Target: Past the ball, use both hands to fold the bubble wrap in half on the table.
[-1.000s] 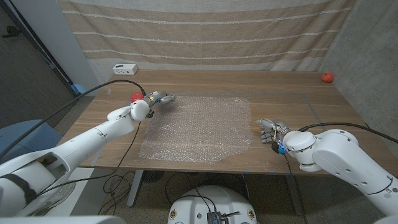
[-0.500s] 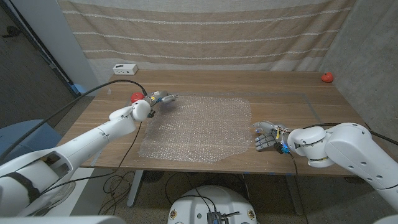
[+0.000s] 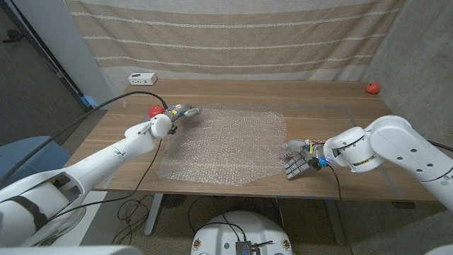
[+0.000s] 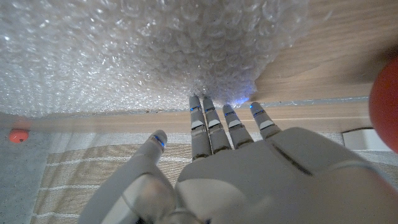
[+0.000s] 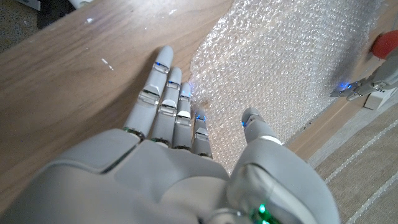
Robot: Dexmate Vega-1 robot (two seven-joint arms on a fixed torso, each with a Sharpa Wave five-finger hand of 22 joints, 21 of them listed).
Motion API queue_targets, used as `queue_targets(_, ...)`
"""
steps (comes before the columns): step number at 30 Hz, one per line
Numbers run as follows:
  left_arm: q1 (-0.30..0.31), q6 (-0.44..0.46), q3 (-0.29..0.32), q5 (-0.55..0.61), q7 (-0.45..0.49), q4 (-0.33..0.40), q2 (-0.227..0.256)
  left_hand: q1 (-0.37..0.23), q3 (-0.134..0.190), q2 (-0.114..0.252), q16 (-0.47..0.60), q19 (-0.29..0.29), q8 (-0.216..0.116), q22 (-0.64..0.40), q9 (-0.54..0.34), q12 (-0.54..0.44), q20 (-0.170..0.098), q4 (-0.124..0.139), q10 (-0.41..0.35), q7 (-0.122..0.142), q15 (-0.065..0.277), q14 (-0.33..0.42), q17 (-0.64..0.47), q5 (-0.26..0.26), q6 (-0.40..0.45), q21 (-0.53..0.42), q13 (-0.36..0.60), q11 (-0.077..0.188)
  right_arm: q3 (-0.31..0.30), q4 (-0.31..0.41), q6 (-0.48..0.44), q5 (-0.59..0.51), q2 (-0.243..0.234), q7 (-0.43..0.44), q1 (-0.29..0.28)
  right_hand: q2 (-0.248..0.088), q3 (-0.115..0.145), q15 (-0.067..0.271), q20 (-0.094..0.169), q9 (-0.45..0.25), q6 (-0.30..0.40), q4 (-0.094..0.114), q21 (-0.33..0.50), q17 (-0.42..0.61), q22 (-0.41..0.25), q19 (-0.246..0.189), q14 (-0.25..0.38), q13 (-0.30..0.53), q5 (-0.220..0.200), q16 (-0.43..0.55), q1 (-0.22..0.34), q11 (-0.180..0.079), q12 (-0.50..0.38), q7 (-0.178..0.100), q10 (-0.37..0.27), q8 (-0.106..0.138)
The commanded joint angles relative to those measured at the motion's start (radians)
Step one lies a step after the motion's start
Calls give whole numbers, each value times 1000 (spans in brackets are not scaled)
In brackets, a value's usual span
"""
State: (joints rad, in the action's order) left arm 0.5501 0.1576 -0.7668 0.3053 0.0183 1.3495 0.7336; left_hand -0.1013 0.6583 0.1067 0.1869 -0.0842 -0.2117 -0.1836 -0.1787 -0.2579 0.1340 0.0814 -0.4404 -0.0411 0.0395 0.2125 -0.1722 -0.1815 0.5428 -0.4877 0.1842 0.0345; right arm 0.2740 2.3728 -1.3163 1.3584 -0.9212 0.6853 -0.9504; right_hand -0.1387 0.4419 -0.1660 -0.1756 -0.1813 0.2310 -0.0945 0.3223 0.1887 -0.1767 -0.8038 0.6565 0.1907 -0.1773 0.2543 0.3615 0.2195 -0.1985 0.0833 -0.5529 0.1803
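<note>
The bubble wrap (image 3: pixel 226 145) lies spread flat on the wooden table (image 3: pixel 333 113). My left hand (image 3: pixel 182 112) is at its far left corner, next to the red ball (image 3: pixel 155 110). In the left wrist view its fingers (image 4: pixel 211 124) are straight and apart, with the tips at the edge of the bubble wrap (image 4: pixel 155 50) and nothing held; the red ball (image 4: pixel 385 106) is close by. My right hand (image 3: pixel 297 157) is at the wrap's near right edge. In the right wrist view that hand (image 5: pixel 180 143) has spread fingers reaching the edge of the bubble wrap (image 5: pixel 280 62), holding nothing.
A white box (image 3: pixel 142 78) sits at the table's far left, behind the ball. A second small red thing (image 3: pixel 372 88) lies at the far right corner. A striped cloth hangs behind the table. Bare wood shows right of the wrap.
My right hand has moved left and toward the table's near edge, up to the wrap's near right edge, its forearm swinging out. The left hand and the wrap have not moved.
</note>
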Motion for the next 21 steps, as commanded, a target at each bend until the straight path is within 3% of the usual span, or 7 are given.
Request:
queue_targets(1,-6,-5,-3,-3,2,-16,-7,10,3,15,-2,0,4,-4,-2,4,-5,7,-4,-2,5,-4,1,-5,-4,6,5,-4,194,-48,118,186,-158,55,167,-4,5,2,-3,-4,-14,7,-13,7,-2,18,-28,1,-1,-17,-9,-2,10,-3,29,-1)
queue_targets(3,-9,1,-6,0,1,-18,-9,11,3,15,-2,-1,5,-4,-2,5,-5,8,-3,-1,5,-4,1,-5,-5,6,5,-4,186,-44,228,73,-203,-109,123,-7,7,2,-2,-4,-17,7,-14,7,-3,20,-28,2,-1,-18,-7,-1,10,-4,30,-1)
queue_targets(7,-13,8,-9,3,1,-24,-13,13,3,16,-4,-2,7,-4,-2,8,-6,11,-1,-2,4,-7,1,-6,-7,8,5,-4,144,-88,539,-96,-276,-414,-22,-24,26,12,10,-3,-29,-4,-19,8,-3,19,-26,3,-7,-20,15,-3,4,-9,19,-1)
queue_targets(9,-16,9,-11,3,0,-28,-14,14,3,17,-4,-3,8,-4,-2,9,-7,12,0,-3,4,-9,1,-6,-8,9,5,-5,121,-136,698,-142,-277,-530,-99,-35,40,26,17,-3,-41,-13,-21,11,-3,18,-25,3,-10,-20,36,-12,1,-11,14,-2)
queue_targets(11,-17,9,-11,1,-1,-32,-15,15,3,17,-5,-3,9,-4,-2,10,-8,14,0,-3,4,-11,1,-7,-8,9,5,-7,112,-182,800,-169,-257,-612,-140,-44,57,37,28,-3,-49,-26,-27,14,-4,25,-33,4,-13,-23,64,-20,0,-19,14,-1)
queue_targets(21,-28,8,-18,-1,1,-52,-24,22,2,18,-6,-5,13,-5,-3,15,-11,22,3,-2,3,-14,1,-8,-13,12,5,-5,177,-369,900,-227,-115,-922,-74,-55,106,77,65,-4,-63,-59,-28,25,-6,10,-22,7,-21,-13,155,-53,-3,-32,13,3)
